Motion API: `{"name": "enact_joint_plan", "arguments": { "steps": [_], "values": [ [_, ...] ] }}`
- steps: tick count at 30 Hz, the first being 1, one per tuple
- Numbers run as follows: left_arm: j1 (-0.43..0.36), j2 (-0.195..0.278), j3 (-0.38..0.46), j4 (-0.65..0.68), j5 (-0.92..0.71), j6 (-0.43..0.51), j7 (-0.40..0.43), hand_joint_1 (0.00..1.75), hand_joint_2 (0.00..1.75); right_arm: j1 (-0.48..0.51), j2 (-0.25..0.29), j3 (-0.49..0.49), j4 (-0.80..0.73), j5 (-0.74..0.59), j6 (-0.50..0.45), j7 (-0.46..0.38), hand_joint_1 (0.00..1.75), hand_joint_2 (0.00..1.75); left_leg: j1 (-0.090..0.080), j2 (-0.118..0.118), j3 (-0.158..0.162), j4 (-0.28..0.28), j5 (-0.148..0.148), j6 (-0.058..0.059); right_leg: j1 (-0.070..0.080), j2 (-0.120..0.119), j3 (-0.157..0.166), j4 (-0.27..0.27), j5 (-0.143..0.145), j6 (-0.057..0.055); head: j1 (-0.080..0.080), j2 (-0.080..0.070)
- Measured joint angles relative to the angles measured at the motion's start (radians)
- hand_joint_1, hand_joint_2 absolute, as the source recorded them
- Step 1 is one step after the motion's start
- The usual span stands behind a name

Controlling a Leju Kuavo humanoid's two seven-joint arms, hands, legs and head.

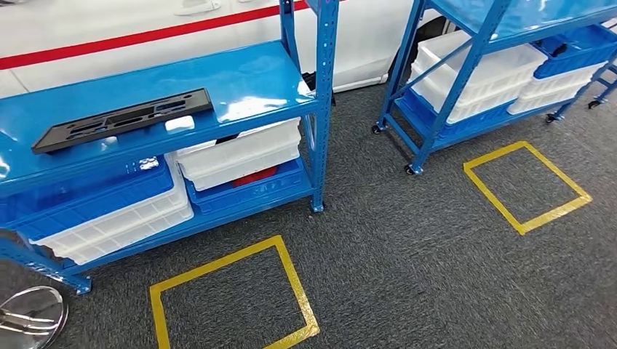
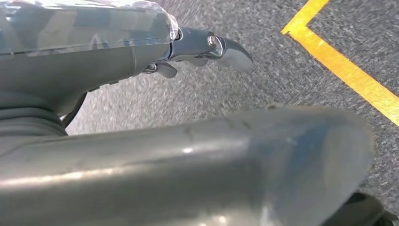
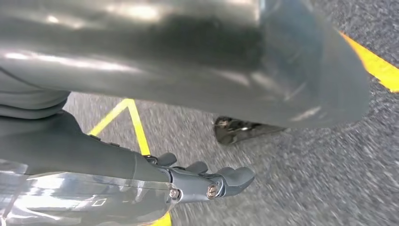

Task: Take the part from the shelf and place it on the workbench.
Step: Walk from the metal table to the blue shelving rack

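The part (image 1: 124, 118) is a long flat black panel with cut-outs, lying on the upper blue shelf board (image 1: 247, 76) at the left of the head view. The round chrome base of a floor stand (image 1: 29, 320) shows at the lower left corner, well below the shelf. My left hand (image 2: 197, 141) hangs over grey carpet, its thick thumb apart from the darker fingers (image 2: 207, 47), nothing in it. My right hand (image 3: 202, 94) hangs the same way, its fingers (image 3: 211, 181) stretched out and empty.
White and blue bins (image 1: 240, 156) fill the lower shelf level. A second blue rack on castors (image 1: 466, 87) stands at the right with more bins. Two yellow tape squares (image 1: 233, 298) (image 1: 527, 185) mark the grey carpet. A white vehicle with a red stripe (image 1: 145, 33) lies behind.
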Motion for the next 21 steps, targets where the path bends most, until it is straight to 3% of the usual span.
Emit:
{"name": "enact_joint_plan", "arguments": {
  "steps": [1,3,5,7,9,11,12,13,15,17,19,21],
  "values": [
    [-0.001,0.0,0.0,0.0,0.0,0.0,0.0,0.0,0.0,0.001,0.0,0.0,0.0,0.0,0.0,0.0,0.0,0.0,0.0,-0.012,-0.004,0.006,-0.002,-0.006,-0.002,0.021,0.022,-0.053,0.02,0.0,0.0,0.0],
    [-0.002,-0.001,0.001,0.0,0.0,0.0,0.0,0.0,0.0,0.0,-0.001,0.0,0.0,0.0,0.0,0.0,0.0,0.0,0.001,-0.03,-0.013,0.012,-0.001,-0.019,0.0,0.043,0.036,-0.09,0.024,-0.004,0.0,0.0],
    [-0.001,-0.001,0.002,0.0,0.0,0.0,0.001,0.0,0.0,-0.003,-0.001,0.0,0.0,0.0,0.0,0.0,0.0,0.0,0.004,-0.041,-0.02,0.011,0.001,-0.032,0.003,0.021,0.036,-0.094,0.029,-0.015,0.0,0.0],
    [0.0,-0.001,0.004,0.0,0.0,0.0,0.001,0.0,0.0,-0.004,-0.001,-0.001,0.0,0.001,0.0,0.0,0.0,0.0,0.003,-0.003,-0.038,0.046,-0.021,-0.041,0.002,-0.004,0.039,-0.101,0.033,-0.03,0.0,0.0],
    [-0.001,-0.001,0.006,0.0,0.0,0.0,0.002,0.0,0.0,-0.001,-0.002,-0.001,0.0,0.002,-0.001,0.0,0.0,0.0,0.002,0.051,-0.092,0.162,-0.084,-0.047,0.005,-0.033,0.04,-0.104,0.033,-0.041,0.0,0.0],
    [-0.002,-0.001,0.006,0.0,0.0,-0.001,0.002,0.0,0.87,0.001,-0.002,-0.001,0.0,0.003,-0.001,0.0,0.0,0.0,0.003,0.064,-0.152,0.289,-0.134,-0.051,0.01,-0.064,0.039,-0.103,0.03,-0.045,0.0,0.0],
    [-0.001,-0.001,0.007,0.0,0.0,-0.001,0.002,0.0,1.31,0.002,-0.002,-0.001,0.0,0.002,-0.001,-0.001,0.0,0.0,0.003,0.066,-0.161,0.31,-0.133,-0.051,0.012,-0.078,0.04,-0.103,0.029,-0.045,0.0,0.0],
    [0.0,-0.001,0.007,0.0,0.001,-0.001,0.001,0.0,1.75,0.002,-0.002,-0.001,0.0,0.001,0.001,-0.003,0.0,0.0,0.003,0.069,-0.148,0.287,-0.114,-0.05,0.013,-0.087,0.041,-0.102,0.028,-0.045,0.0,0.0],
    [0.002,-0.001,0.008,0.0,0.003,-0.002,-0.001,0.0,1.75,-0.001,-0.002,-0.004,0.0,-0.006,0.007,-0.012,0.0,0.0,0.001,0.079,-0.073,0.148,-0.051,-0.04,0.014,-0.101,0.045,-0.102,0.025,-0.041,0.0,0.0],
    [0.001,-0.001,0.008,0.0,0.003,-0.009,0.005,0.0,1.75,-0.004,-0.001,-0.007,0.0,-0.011,0.007,-0.023,0.0,0.87,-0.005,0.09,-0.013,0.037,-0.018,-0.026,0.017,-0.108,0.047,-0.101,0.024,-0.033,0.0,0.0],
    [0.002,-0.001,0.009,0.0,0.001,-0.02,0.018,0.0,1.75,-0.009,-0.001,-0.009,0.0,-0.002,-0.019,-0.028,0.0,1.75,-0.01,0.092,-0.004,0.016,-0.017,-0.016,0.018,-0.111,0.048,-0.103,0.025,-0.023,0.0,0.0],
    [0.005,0.0,0.006,0.0,0.006,-0.029,0.027,0.0,1.75,-0.01,-0.001,-0.005,0.0,0.009,-0.053,-0.027,0.0,1.75,-0.006,0.088,0.0,0.004,-0.01,-0.005,0.017,-0.102,0.049,-0.101,0.021,-0.012,0.0,0.0]
  ]
}}
